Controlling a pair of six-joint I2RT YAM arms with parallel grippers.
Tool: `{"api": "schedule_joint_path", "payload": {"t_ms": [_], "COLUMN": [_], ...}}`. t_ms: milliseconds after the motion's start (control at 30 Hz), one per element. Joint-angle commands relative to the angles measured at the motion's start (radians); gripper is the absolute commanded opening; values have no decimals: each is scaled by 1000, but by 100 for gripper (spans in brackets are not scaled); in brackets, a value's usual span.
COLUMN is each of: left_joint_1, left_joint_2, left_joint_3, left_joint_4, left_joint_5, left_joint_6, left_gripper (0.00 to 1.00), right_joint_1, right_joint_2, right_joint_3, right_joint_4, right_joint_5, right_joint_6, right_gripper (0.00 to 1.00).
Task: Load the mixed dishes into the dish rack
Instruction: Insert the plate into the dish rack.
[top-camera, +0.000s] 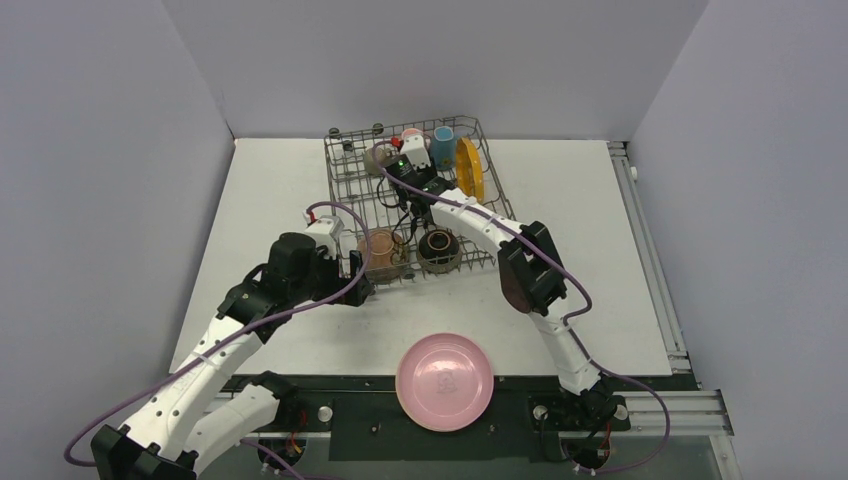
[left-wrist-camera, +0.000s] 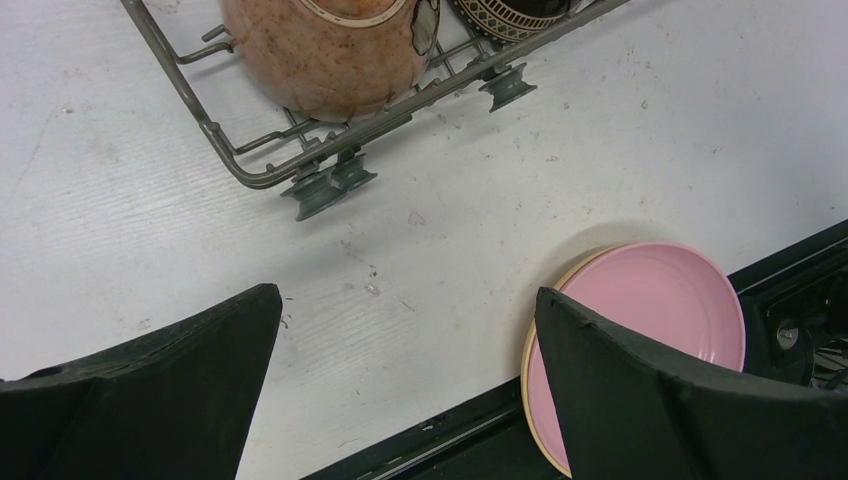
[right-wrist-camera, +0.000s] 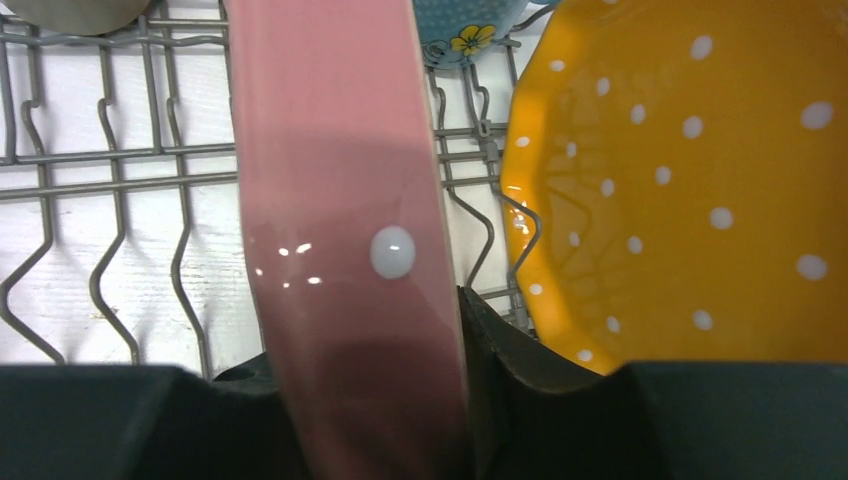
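My right gripper (right-wrist-camera: 352, 378) straddles the upright glossy pink ceramic plate (right-wrist-camera: 340, 180) inside the grey wire dish rack (right-wrist-camera: 100, 158); clamped or released, I cannot tell. My left gripper (left-wrist-camera: 408, 345) gapes wide above the white worktop (left-wrist-camera: 440, 200).

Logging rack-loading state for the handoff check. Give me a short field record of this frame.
right gripper: around pink plate, standing on edge in dish rack, beside dotted orange-yellow plate
left gripper: open, empty, over table by rack corner
rack front: terracotta bowl, dark brown bowl
left to load: second pink plate at near table edge
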Motion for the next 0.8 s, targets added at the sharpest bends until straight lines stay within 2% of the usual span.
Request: {"api": "schedule_joint_path", "payload": {"t_ms": [0, 333, 767], "left_joint_1": [8, 11, 13], "left_joint_2": [0, 5, 7], "left_joint_3": [15, 16, 14], "left_joint_4": [40, 41, 39], "left_joint_5": [10, 16, 14], "left_joint_6": [17, 17, 17], "left_gripper": [96, 96, 96], "right_joint_1": [-7, -7, -66], "right_joint_2": [-21, -62, -163], "right_joint_3": [13, 36, 22], "right_joint_4": [31, 32, 28], "right_joint_5": [-12, 8, 52], "right_joint_6": [40, 37, 52], "right_gripper": [33, 43, 46]}}
